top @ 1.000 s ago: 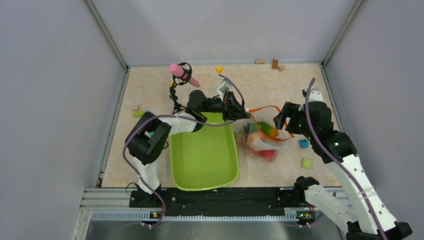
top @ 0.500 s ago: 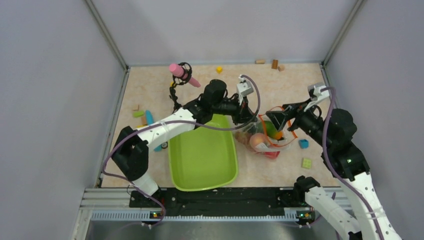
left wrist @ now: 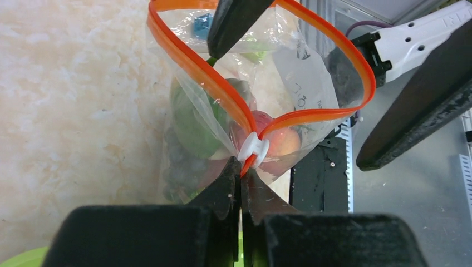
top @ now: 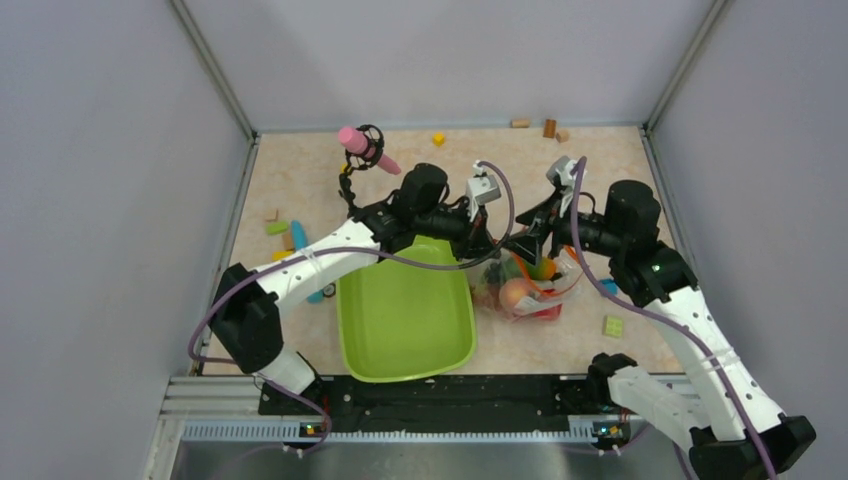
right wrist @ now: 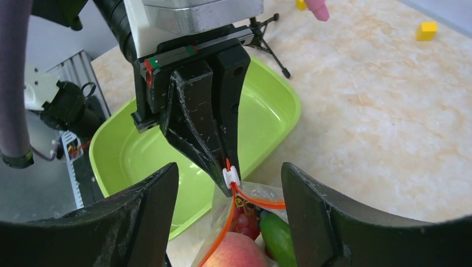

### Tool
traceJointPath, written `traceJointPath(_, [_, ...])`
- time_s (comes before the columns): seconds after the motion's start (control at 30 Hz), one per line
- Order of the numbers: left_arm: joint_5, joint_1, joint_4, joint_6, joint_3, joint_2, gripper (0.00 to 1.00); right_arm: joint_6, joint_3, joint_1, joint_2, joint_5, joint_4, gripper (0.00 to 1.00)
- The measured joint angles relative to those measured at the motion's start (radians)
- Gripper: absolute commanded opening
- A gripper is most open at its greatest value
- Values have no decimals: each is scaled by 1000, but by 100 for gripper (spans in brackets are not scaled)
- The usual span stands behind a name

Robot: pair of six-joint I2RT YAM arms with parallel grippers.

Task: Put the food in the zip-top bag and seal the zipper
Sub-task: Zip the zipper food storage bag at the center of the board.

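Note:
The clear zip-top bag [top: 540, 290] stands upright to the right of the tray, its mouth open in a loop. Its orange-red zipper [left wrist: 189, 61] ends at a white slider [left wrist: 253, 150]. My left gripper [left wrist: 241, 167] is shut on the zipper strip just behind the slider; it also shows in the top view [top: 497, 248]. My right gripper [right wrist: 228, 167] is open, its fingers either side of the slider [right wrist: 230, 176] and not touching it; it also shows in the top view [top: 527, 246]. Inside the bag are a peach [right wrist: 234, 253], dark grapes [right wrist: 243, 222] and a green cucumber [right wrist: 276, 236].
The lime-green tray [top: 405, 320] lies left of the bag. A pink object on a black stand [top: 360, 145] is at the back left. Small blocks lie at the right [top: 613, 326], [top: 608, 287], at the back [top: 438, 139], [top: 549, 127], and at the left [top: 280, 228].
My right gripper has swung left to the bag's mouth and now faces the left gripper. The bag is still upright and its mouth is still open. The left gripper stays shut on the zipper.

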Motion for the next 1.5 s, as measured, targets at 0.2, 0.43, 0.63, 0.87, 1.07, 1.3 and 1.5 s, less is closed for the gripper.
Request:
traceJointPath(0.2, [32, 0, 18, -8, -40, -23, 0, -65, 0, 0, 33, -108, 11, 62])
traceJointPath(0.43, [42, 0, 32, -14, -63, -40, 0, -114, 0, 0, 80, -188, 24, 57])
traceJointPath(0.63, [41, 0, 59, -19, -94, -73, 0, -145, 0, 0, 115, -210, 19, 54])
traceJointPath(0.87, [38, 0, 77, -23, -113, -89, 0, -159, 0, 0, 134, -233, 19, 45])
traceJointPath(1.07, [16, 0, 79, -32, -119, -96, 0, -160, 0, 10, 179, -233, 17, 40])
traceJointPath(1.3, [-14, 1, 87, -46, -143, -112, 0, -159, 0, 31, 187, -232, 3, 3])
traceJointPath(1.5, [-63, 0, 113, -71, -174, -135, 0, -156, 0, 37, 186, -217, 3, 0])
